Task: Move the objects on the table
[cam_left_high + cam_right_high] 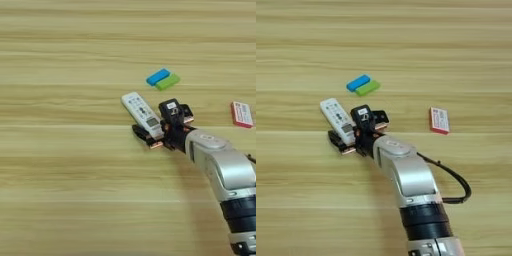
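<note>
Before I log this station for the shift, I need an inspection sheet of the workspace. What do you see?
Surface: wooden table, light wood grain.
Job's things: white remote lies slanted, its near end between the gripper's fingers; red-and-white rectangle lies flat, apart to the right.
Clutter: blue block and green block, side by side.
Grippers: right gripper open around the remote's near end.
Cables: black cable loops beside the forearm.
Surroundings: nothing seen.

White remote (142,114); red-white rectangle (242,114); blue (158,76), green (168,82) blocks
</note>
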Motion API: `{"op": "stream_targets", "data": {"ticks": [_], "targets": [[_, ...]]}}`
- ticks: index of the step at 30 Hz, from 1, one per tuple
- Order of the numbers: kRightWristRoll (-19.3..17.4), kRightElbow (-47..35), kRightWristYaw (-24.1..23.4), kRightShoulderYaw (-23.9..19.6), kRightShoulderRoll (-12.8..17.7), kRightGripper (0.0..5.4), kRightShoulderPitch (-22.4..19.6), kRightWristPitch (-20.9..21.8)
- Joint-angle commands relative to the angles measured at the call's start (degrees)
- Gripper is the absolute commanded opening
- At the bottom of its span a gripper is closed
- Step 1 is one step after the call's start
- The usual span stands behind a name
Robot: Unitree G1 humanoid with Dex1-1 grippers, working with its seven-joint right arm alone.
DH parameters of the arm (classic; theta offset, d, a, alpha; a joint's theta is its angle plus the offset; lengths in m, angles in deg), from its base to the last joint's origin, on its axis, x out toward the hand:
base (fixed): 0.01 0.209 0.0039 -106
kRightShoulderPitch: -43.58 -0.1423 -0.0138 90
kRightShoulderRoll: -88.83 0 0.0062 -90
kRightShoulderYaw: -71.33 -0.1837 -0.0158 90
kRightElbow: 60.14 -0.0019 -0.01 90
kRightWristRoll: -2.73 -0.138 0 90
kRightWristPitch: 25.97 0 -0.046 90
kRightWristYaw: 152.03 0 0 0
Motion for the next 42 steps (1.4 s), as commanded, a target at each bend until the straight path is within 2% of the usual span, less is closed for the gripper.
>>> {"op": "stream_targets", "data": {"ticks": [1,21,42], "targets": [[-0.39,-1.10,0.00,-0.90,1.02,5.38,-3.29,0.09],[-1.14,-0.32,0.63,-0.71,1.86,5.38,-3.92,-4.44],[-1.47,-0.34,2.44,-0.59,2.10,5.38,-3.94,-5.31]]}}
